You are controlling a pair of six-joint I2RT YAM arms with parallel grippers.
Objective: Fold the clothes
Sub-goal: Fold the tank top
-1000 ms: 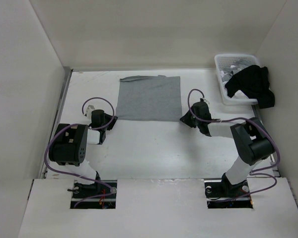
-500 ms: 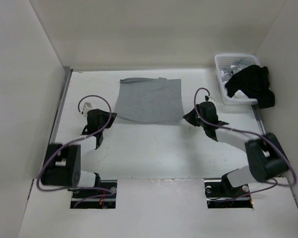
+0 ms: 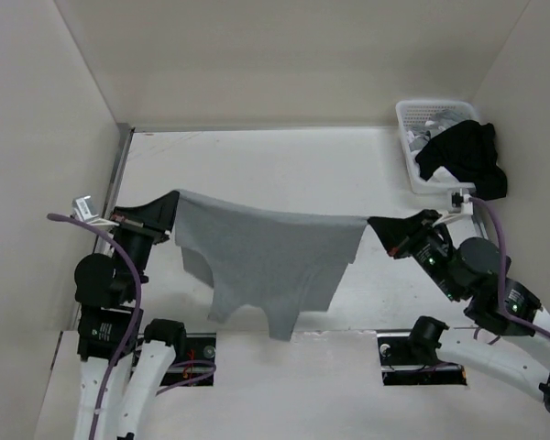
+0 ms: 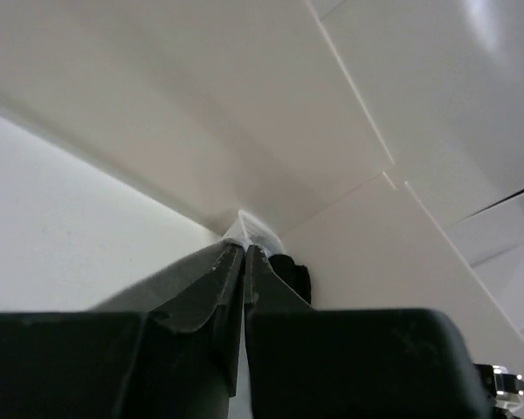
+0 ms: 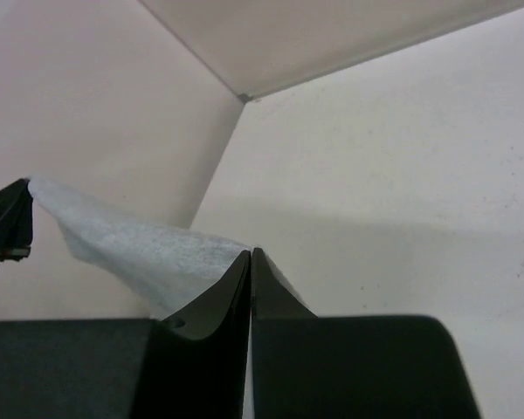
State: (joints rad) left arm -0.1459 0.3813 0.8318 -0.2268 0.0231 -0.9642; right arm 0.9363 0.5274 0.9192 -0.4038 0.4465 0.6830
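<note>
The clothes, a light-grey tank top (image 3: 261, 261), hangs in the air, stretched between my two grippers, its top edge taut and its straps dangling toward the near edge. My left gripper (image 3: 171, 198) is shut on the left corner. My right gripper (image 3: 374, 221) is shut on the right corner. In the right wrist view grey fabric (image 5: 131, 249) runs from the shut right gripper (image 5: 250, 253) off to the left. In the left wrist view the left gripper (image 4: 244, 247) is pressed together with a sliver of pale cloth (image 4: 249, 230) at its tip.
A white plastic basket (image 3: 412, 119) stands at the back right corner with a black garment (image 3: 463, 156) draped over its rim. White walls enclose the table (image 3: 284, 165) on the left, back and right. Purple cables loop off both arms.
Both grippers have closed on the tank top's near corners and lifted it off the table. The arms rose and spread apart, so the garment now hangs between them.
</note>
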